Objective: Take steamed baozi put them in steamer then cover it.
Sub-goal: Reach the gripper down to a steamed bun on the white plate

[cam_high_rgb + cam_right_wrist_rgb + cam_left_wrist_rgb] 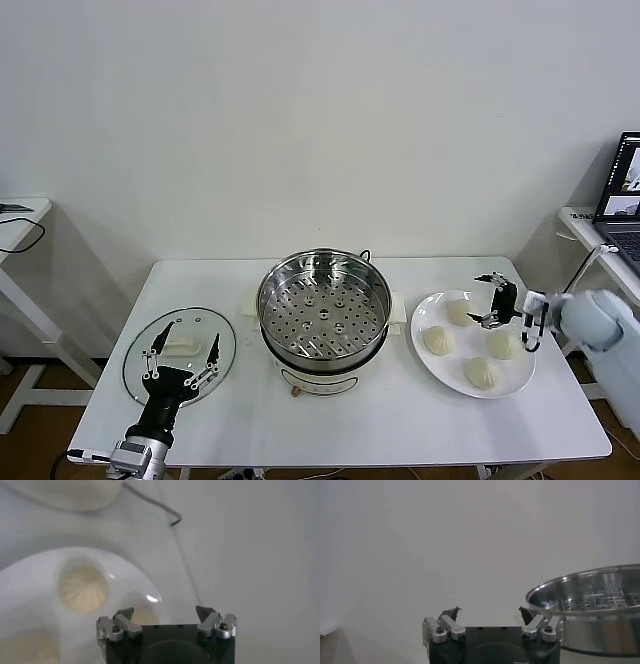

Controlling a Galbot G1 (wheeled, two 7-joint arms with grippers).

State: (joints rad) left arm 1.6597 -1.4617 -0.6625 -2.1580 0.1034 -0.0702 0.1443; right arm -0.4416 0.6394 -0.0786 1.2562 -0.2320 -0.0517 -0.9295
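Head view shows a white table [400,430] against a plain wall, with the steamer [323,312] at its middle, uncovered, its perforated tray bare. Toward the table's left edge lies the cover [180,352], flat on the surface with its white handle up. The left gripper [181,353] hangs over the cover, its claw spread wide and grasping nothing; the fingertips do not touch the glass. Near the table's right edge sits a white plate [428,305] carrying the four steamed baozi [440,340], all still on it and apart from one another. The right gripper [490,299] reaches in from the right edge over the plate's far side, its claw fully released and empty, close to the bun at the back of the plate without clearly touching it. Left wrist view shows that claw's two fingers [449,623] splayed apart, with the steamer's shiny wall just beyond. Right wrist view shows the other claw's fingers [121,621] likewise parted above the plate, one pleated bun beyond them.
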